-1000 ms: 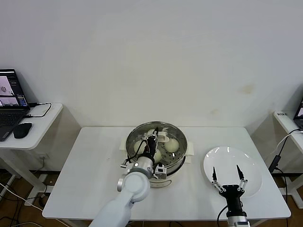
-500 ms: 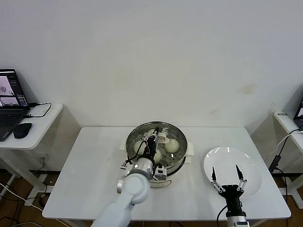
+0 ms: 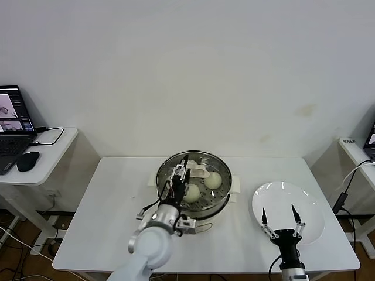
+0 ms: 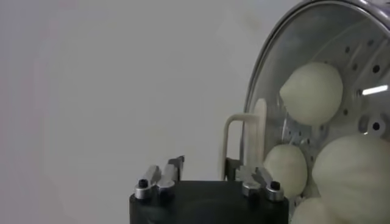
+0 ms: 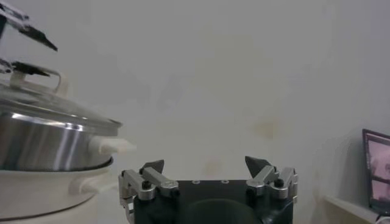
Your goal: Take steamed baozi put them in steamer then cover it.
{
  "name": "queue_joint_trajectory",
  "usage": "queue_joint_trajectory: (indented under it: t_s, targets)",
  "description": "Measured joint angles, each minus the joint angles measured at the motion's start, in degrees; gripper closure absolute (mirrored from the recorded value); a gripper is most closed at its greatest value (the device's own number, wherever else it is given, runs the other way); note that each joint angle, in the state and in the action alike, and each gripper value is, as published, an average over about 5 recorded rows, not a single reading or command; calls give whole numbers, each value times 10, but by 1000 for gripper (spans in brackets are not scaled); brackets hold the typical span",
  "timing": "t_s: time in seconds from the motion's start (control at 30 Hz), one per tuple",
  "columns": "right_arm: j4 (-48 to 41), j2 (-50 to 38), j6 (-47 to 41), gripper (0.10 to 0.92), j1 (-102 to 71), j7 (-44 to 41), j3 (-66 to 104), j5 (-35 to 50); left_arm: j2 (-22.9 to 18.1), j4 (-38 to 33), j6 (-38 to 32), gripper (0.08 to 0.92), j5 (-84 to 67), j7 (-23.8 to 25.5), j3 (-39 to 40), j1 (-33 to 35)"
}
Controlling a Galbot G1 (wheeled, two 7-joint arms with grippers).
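Gripper, nearest: right gripper [image 3: 279, 218] hangs over the near rim of the plate [image 3: 307, 205], fingers apart, holding nothing; idle.
Plate: bare, on the right side of the table [image 3: 105, 205], well apart from the steamer [image 3: 214, 208].
Left gripper: left gripper [image 3: 179, 174] hovers over the left part of the cover [image 3: 206, 160], at its handle [image 4: 244, 143]; fingers apart, the bar still between them.
Cover: sits on the steamer; from the right wrist view its rim looks level on the pot all round.
Baozi: all four baozi [image 4: 311, 91] lie on the perforated tray inside the steamer, seen through the glass.
Step, judged: covering looks done, so the left arm should clear out.
Method: draw back level until the fingertips are clear of the handle, then rise; rising first risks catching the bar and lifting the cover.
Room: open table to the left and in front of the steamer; table's near edge is close to the arm.
Far: wall [image 3: 187, 70] behind; side desk [image 3: 53, 146] far left, out of the way.
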Motion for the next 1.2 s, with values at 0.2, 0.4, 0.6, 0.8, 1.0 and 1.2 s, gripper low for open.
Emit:
queue_joint_trajectory:
  t_s: [0.2, 0.4, 0.6, 0.8, 1.0, 1.2]
  targets:
    - [4, -7, 1, 203, -4, 0, -5, 6, 26, -70, -9, 187, -62, -16, -22, 64]
    - [10, -14, -3, 202, -5, -4, -6, 15, 48, -127, -33, 177, -197, -74, -74, 151]
    - [9, -23, -11, 203, -9, -10, -11, 25, 55, -141, -115, 177, -415, -154, -166, 237]
    - [12, -49, -24, 202, -24, -16, -13, 45, 52, -139, -183, 177, -620, -208, -237, 310]
    - [22, -66, -43, 203, -41, -24, -16, 70, 45, -127, -230, 177, -752, -232, -271, 365]
    - [32, -70, -54, 203, -56, -29, -20, 80, 41, -108, -264, 177, -814, -240, -288, 393]
